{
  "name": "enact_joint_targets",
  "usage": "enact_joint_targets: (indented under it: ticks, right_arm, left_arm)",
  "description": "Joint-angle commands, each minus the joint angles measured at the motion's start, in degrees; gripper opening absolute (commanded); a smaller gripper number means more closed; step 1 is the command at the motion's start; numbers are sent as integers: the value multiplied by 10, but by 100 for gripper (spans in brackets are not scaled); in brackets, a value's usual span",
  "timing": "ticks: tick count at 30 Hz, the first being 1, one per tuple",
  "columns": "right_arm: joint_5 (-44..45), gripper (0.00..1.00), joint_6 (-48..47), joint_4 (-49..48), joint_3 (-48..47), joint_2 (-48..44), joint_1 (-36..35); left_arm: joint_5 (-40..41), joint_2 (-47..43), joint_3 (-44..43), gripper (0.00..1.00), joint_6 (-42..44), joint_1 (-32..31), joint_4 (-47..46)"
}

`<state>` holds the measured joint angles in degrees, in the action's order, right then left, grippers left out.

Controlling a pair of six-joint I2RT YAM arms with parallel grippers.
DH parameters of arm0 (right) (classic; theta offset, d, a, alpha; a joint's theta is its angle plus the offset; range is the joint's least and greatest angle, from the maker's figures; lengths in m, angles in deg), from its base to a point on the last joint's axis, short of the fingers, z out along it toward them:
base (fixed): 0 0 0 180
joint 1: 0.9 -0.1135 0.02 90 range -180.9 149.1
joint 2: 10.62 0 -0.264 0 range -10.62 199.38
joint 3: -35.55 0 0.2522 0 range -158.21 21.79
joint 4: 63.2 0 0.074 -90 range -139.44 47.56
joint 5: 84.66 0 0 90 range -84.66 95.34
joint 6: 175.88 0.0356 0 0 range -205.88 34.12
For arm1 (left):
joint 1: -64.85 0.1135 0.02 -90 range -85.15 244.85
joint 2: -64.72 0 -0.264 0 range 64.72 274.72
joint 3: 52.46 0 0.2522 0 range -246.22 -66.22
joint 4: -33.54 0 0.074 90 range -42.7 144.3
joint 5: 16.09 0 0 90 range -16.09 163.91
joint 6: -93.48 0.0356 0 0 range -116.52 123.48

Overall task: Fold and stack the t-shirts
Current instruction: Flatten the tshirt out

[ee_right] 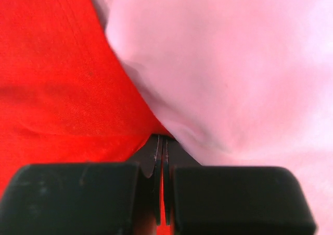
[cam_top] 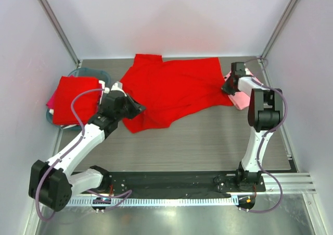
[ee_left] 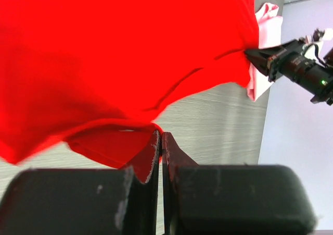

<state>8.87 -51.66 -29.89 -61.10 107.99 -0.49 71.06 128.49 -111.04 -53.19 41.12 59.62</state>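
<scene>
A bright red t-shirt (cam_top: 171, 89) lies spread across the middle of the table. My left gripper (cam_top: 134, 110) is shut on its near left edge; the left wrist view shows the red cloth (ee_left: 130, 52) pinched at the closed tips of that gripper (ee_left: 161, 136). My right gripper (cam_top: 229, 86) is shut on the shirt's right edge, with red cloth (ee_right: 62, 78) between its closed jaws (ee_right: 163, 139). A light pink t-shirt (cam_top: 242, 98) lies under and beside the right gripper. It fills the right of the right wrist view (ee_right: 234, 63) and also shows in the left wrist view (ee_left: 263, 47).
A teal basin (cam_top: 99, 73) stands at the far left. A folded red shirt (cam_top: 75, 99) lies on it, with magenta cloth (cam_top: 51, 102) showing at its left edge. White walls enclose the table on the back and both sides.
</scene>
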Motion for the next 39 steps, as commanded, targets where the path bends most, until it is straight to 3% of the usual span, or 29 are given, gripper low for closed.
enact_joint_targets:
  ticks: [1, 7, 18, 26, 35, 39]
  right_arm:
    - [16, 1, -4, 11, 26, -14, 47]
    - [-48, 1, -43, 7, 52, -42, 9]
    - [-88, 1, -38, -25, 192, -145, -96]
    - [-38, 1, -21, -13, 330, -310, -93]
    - [75, 1, 22, 94, 445, -585, -31]
    - [50, 1, 36, 123, 464, -650, -31]
  left_arm:
    - [23, 14, -31, 0, -12, -10, -51]
    - [107, -10, -52, 0, 18, 8, 4]
    - [32, -69, -61, 0, 78, 192, 89]
    - [-58, -105, -3, 0, 76, 193, 78]
    - [-71, -161, 64, 0, 56, 142, 76]
    - [-70, -174, 53, 0, 55, 125, 91]
